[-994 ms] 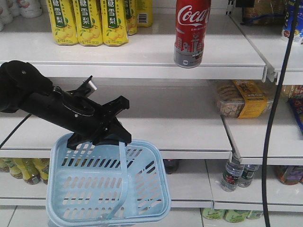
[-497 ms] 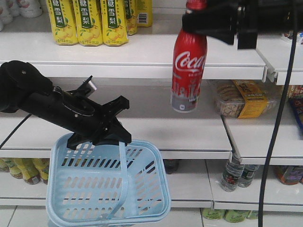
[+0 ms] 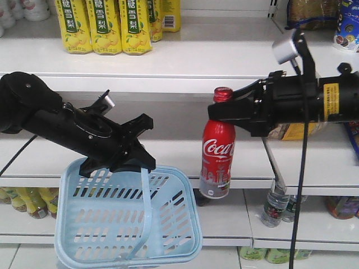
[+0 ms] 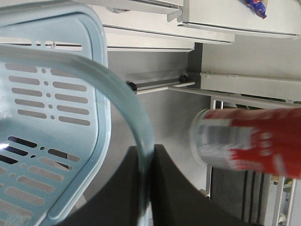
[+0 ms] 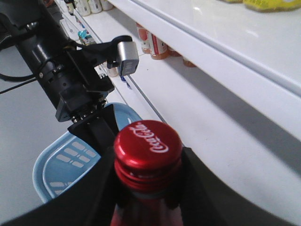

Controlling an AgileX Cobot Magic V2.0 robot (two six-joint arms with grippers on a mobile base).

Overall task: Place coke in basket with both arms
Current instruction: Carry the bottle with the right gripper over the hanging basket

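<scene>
Well, the left claw (image 3: 128, 159) gripped the basket (image 3: 112, 224) by its handle; at its three o'clock, outside the rim, the coke (image 3: 217, 151) hung by its neck from the closed right claw (image 3: 223, 112). It wanted carrying toward nine o'clock, over the opening, before release.

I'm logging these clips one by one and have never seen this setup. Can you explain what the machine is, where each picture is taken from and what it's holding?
This is a robot with two black arms in front of shop shelves. The wide picture looks forward at the shelves with both arms in view; the other two come from cameras at each wrist. The left claw is closed on the handle of a light blue basket, which hangs from it. The right claw grips a cola bottle by its neck, just under the red cap; the bottle hangs in the air beside the basket, not in it. Yellow-labelled drink bottles stand on the top shelf.
</scene>
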